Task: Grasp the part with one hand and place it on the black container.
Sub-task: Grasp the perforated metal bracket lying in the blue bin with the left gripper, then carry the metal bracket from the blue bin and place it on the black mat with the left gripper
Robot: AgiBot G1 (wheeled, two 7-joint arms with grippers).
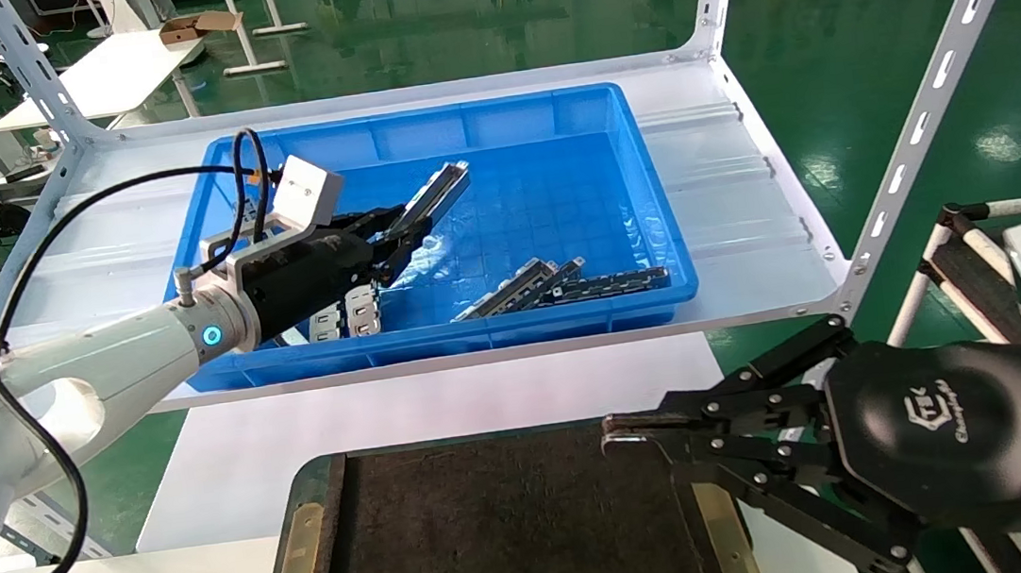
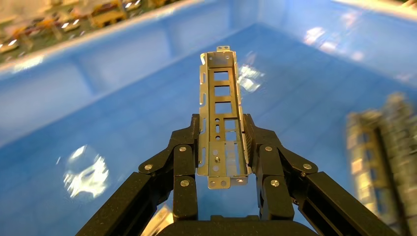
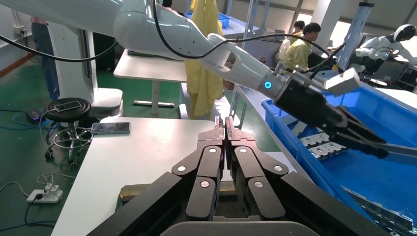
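My left gripper [image 1: 405, 229] is shut on the part [image 1: 439, 191], a long silver-grey channel bar with rectangular cut-outs. It holds the bar lifted above the floor of the blue bin [image 1: 550, 116], the bar pointing toward the bin's far side. In the left wrist view the part [image 2: 221, 105] sits clamped between both fingers [image 2: 183, 147] of the gripper [image 2: 221, 129]. The black container [image 1: 508, 533], a flat felt-like tray with tan strips, lies on the near table. My right gripper [image 1: 610, 437] is shut and empty, parked over the tray's right edge; it also shows in the right wrist view [image 3: 225, 123].
Several more slotted bars [image 1: 520, 287] and a dark bar [image 1: 610, 285] lie near the bin's front wall, with grey plates [image 1: 345, 318] under my left wrist. The bin stands on a white shelf [image 1: 749, 204] with slotted upright posts [image 1: 936, 90]. A white table [image 1: 235, 467] lies below.
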